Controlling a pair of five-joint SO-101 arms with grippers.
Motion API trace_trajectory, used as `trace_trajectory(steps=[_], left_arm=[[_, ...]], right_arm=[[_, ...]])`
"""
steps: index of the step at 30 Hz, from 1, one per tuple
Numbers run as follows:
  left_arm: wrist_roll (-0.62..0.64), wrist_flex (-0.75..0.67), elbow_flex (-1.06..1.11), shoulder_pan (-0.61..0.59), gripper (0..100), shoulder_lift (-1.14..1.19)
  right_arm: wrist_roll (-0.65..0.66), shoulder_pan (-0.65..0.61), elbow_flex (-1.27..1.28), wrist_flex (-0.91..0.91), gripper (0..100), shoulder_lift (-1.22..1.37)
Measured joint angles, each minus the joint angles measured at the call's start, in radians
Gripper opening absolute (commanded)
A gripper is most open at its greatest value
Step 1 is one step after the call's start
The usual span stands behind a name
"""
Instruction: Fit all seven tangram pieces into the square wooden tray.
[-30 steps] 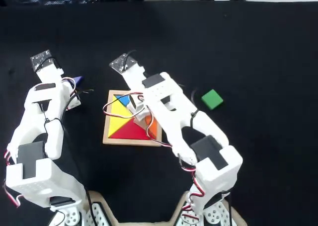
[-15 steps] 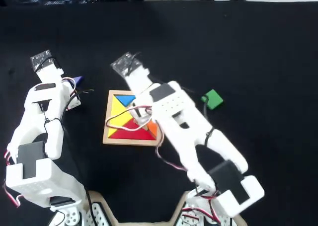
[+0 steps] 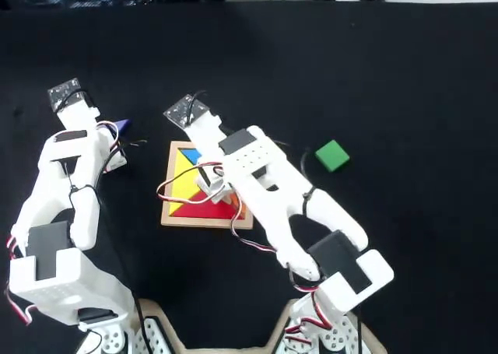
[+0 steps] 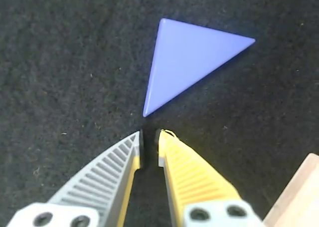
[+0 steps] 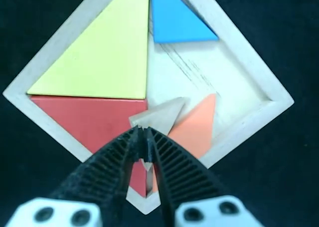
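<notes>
Flagging a seating risk: your right gripper [image 5: 144, 133] is shut and empty over a pale triangle [image 5: 158, 113], which lies tilted in the tray [image 5: 259, 75] and right against the orange piece [image 5: 197, 129]. Leave it like that and it likely rides up on orange instead of lying flat. Its long axis runs along orange's edge, tip toward the bare wood short of the blue piece [image 5: 177, 17]. Farther out, your left gripper [image 4: 149, 137] has fingers nearly together, empty, just short of the purple triangle [image 4: 187, 62], one corner aimed at them. The green square [image 3: 332, 155] lies well apart.

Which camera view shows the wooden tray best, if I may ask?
The right wrist view: the wooden tray lies nearly whole below the right gripper, shut above a pale triangle. In the high view the right arm covers part; the left wrist view catches one corner.
</notes>
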Motion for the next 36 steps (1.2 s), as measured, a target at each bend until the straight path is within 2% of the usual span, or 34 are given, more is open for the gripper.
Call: trace_trajectory(steps=[5,13,18,25,36], left_arm=[[0.0,0.0,0.0,0.0,7,0.0],[0.0,-0.018,0.0,0.0,7,0.0],[0.0,-0.018,0.0,0.0,7,0.0],[0.0,-0.018,0.0,0.0,7,0.0],[0.0,-0.018,0.0,0.0,7,0.0]], right_arm=[[0.0,-0.011,0.0,0.015,1.1,0.0],[0.0,-0.109,0.021,0.051,1.1,-0.084],[0.006,-0.1,0.026,0.021,1.1,-0.086],[0.011,-0.064,-0.026,0.015,1.1,0.061],[0.011,-0.012,-0.038,0.009,1.1,0.064]])
